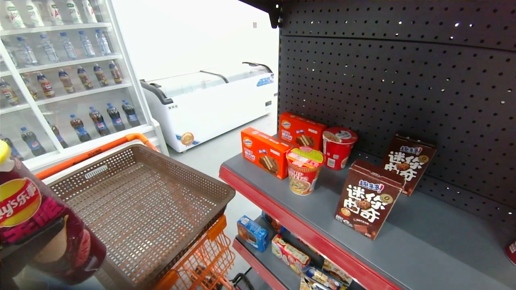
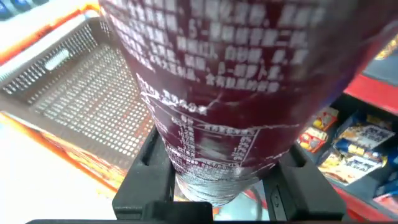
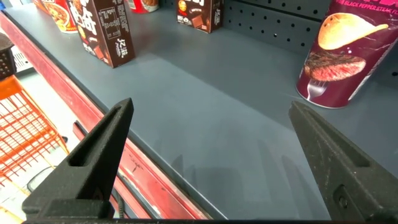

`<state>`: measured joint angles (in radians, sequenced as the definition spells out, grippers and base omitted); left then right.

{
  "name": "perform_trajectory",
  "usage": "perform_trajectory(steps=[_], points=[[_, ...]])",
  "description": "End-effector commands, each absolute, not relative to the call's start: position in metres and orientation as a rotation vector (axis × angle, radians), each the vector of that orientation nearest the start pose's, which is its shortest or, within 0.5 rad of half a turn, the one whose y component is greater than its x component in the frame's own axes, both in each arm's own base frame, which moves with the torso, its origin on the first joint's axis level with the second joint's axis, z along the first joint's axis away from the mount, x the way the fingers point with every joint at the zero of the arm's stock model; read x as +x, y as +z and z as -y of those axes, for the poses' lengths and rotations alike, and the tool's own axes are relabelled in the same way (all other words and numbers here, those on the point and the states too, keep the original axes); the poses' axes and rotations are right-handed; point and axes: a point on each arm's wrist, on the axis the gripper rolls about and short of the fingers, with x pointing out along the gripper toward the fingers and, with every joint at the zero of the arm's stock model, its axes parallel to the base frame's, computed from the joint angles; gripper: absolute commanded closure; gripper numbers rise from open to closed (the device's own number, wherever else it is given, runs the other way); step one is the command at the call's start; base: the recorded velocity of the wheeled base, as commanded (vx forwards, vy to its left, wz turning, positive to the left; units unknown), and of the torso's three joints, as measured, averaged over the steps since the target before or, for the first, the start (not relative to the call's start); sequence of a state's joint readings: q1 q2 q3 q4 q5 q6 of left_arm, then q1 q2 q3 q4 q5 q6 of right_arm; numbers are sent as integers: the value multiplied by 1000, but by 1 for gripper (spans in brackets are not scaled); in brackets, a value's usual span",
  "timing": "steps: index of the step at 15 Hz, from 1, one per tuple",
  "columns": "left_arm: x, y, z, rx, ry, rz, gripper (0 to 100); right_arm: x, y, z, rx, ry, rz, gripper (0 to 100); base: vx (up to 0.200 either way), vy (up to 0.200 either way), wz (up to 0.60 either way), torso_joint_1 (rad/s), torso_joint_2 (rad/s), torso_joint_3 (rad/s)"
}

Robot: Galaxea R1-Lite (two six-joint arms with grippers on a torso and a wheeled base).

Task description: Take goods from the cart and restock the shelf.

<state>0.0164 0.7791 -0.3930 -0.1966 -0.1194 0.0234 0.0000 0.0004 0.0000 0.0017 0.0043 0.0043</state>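
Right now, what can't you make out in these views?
- Held chip can: head view, cut off by the left edge; left wrist view, far end cut off by the edge.
- Shelved chip can: right wrist view, lid cut off by the edge.
- Lower-shelf goods: head view, partly hidden under the upper shelf.

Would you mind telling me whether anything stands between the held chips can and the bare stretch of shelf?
Partly: the front brown box stands on the shelf roughly between the chips can in the left gripper and the bare stretch, and the right gripper, jaws open, hangs over that stretch.
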Motion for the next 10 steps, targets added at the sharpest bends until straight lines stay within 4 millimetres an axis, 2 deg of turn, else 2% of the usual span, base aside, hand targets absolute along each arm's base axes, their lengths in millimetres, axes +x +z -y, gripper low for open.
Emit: perform_trajectory(steps=[1, 2, 3, 4, 6, 10], points=[[55, 190, 1, 28, -89, -121, 100, -23, 75, 0, 5, 8, -2, 0, 0, 0, 0, 0, 0, 0], [52, 188, 1, 27, -88, -118, 100, -23, 75, 0, 5, 8, -2, 0, 0, 0, 0, 0, 0, 0], [43, 176, 2, 24, -88, -130, 100, -23, 75, 0, 5, 8, -2, 0, 0, 0, 0, 0, 0, 0], [42, 176, 2, 24, -88, -130, 100, -23, 75, 0, 5, 8, -2, 0, 0, 0, 0, 0, 0, 0], [29, 169, 2, 17, -86, -122, 100, -23, 75, 0, 5, 8, -2, 0, 0, 0, 0, 0, 0, 0], [26, 169, 2, 4, -86, -108, 100, -23, 75, 0, 5, 8, -2, 0, 0, 0, -600, -1, 0, -1]])
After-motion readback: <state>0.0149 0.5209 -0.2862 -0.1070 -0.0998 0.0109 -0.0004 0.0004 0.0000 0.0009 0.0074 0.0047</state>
